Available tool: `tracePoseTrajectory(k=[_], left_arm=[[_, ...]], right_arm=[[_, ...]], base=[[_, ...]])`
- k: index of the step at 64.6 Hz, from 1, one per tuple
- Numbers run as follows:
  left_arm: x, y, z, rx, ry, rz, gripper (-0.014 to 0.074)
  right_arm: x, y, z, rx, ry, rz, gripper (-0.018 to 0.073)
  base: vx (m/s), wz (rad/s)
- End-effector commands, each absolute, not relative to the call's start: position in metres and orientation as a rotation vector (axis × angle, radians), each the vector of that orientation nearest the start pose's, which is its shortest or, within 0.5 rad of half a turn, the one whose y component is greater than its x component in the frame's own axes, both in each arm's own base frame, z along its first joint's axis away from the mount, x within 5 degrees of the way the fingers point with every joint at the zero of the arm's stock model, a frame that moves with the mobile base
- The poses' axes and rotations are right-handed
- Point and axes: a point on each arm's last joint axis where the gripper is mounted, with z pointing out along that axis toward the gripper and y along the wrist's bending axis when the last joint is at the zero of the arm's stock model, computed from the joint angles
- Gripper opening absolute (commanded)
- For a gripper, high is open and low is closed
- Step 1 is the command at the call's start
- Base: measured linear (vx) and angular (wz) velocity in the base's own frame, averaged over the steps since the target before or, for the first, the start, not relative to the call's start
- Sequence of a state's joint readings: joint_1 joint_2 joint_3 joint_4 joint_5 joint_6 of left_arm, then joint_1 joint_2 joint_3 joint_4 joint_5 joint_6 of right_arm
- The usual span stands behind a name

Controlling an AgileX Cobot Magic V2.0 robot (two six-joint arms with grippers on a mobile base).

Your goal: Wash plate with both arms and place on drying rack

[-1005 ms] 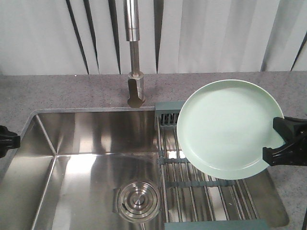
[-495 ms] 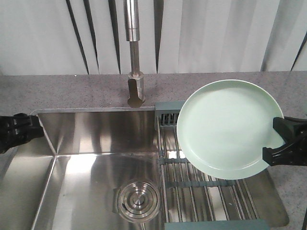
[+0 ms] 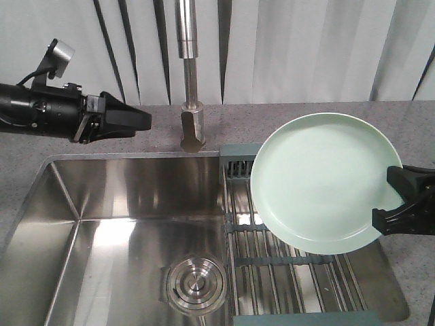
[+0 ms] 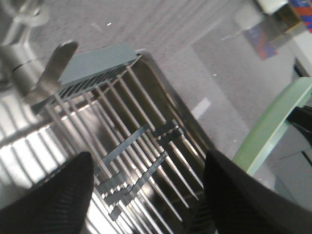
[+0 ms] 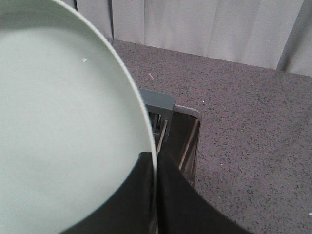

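Movement is only on the left: the left tool (image 3: 144, 121), fingers spread, has risen from the edge of the sink (image 3: 136, 183) toward the faucet (image 3: 192, 102), while the right tool (image 3: 391, 200) keeps pinching the plate (image 3: 319, 180) tilted above the drying rack (image 3: 272, 272), so washing seems about to begin.

Pale pleated curtain (image 3: 306, 47) across top; grey speckled countertop (image 3: 68, 132) below; stainless sink (image 3: 136, 197) lower left; steel faucet (image 3: 190, 81) top centre.

The sink (image 3: 136, 190) is polished steel, the counter (image 3: 306, 112) speckled matt, the plate (image 3: 323, 182) smooth.
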State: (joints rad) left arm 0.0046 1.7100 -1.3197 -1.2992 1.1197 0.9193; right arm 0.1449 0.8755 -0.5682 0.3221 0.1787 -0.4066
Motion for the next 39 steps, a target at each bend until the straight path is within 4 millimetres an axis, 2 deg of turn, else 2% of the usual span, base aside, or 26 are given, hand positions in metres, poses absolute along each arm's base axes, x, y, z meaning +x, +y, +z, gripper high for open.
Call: tracePoseTrajectory(k=[1,12,39], left_arm=[[0.363,-0.086,0.344,0.527,1.903,-1.391,0.0471],[0.387,-0.09,0.349,0.58,1.768,-1.405,0.0471],[0.432,-0.119,0.336,0.67,1.723,-1.427,0.0471]], right_arm=[[0.181,0.029,0.314,-0.235,1.835,0.071,-0.001],[0.181,0.029,0.314,-0.235,1.835,0.071,-0.001],[0.181,0.029,0.314,-0.235,1.835,0.071,-0.001]], base=[[0.0,0.0],[0.0,0.0],[0.0,0.0]])
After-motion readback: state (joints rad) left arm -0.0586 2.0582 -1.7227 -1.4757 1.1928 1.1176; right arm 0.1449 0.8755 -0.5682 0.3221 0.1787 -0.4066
